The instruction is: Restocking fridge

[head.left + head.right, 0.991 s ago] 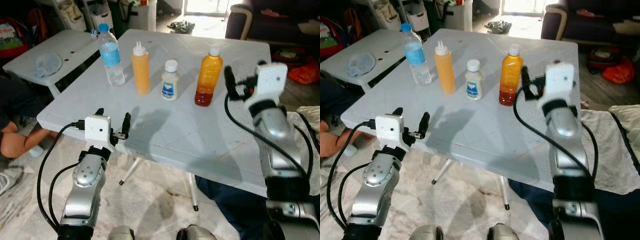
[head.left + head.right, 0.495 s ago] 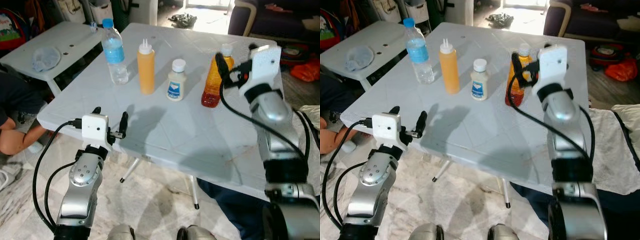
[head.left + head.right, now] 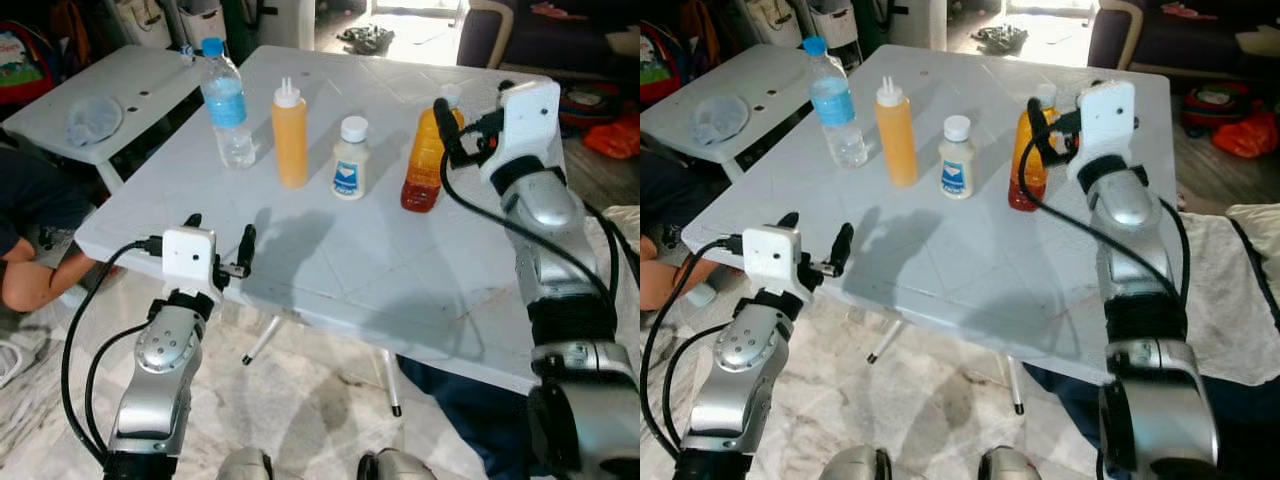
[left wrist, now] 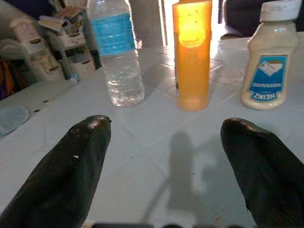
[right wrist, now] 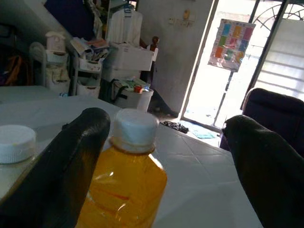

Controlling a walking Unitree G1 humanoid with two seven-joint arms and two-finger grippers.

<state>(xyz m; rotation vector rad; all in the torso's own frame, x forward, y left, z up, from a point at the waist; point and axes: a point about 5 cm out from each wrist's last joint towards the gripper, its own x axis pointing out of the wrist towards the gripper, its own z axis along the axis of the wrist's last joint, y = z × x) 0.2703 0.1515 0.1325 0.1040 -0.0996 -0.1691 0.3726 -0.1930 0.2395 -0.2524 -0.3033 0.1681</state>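
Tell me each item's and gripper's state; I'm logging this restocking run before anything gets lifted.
water bottle: upright on the table, blue cap on.
orange squeeze bottle: upright, nozzle top on.
mayonnaise bottle: upright, white cap on.
juice bottle: upright, white cap on, not yet gripped.
right gripper: open, fingers either side of the juice bottle's neck.
left gripper: open, holding nothing, at the table's near edge.

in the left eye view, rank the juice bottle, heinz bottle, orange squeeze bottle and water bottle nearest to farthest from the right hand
1. Juice bottle: between the right hand fingers.
2. Heinz bottle: next to its left.
3. Orange squeeze bottle: further left.
4. Water bottle: far left of the row.
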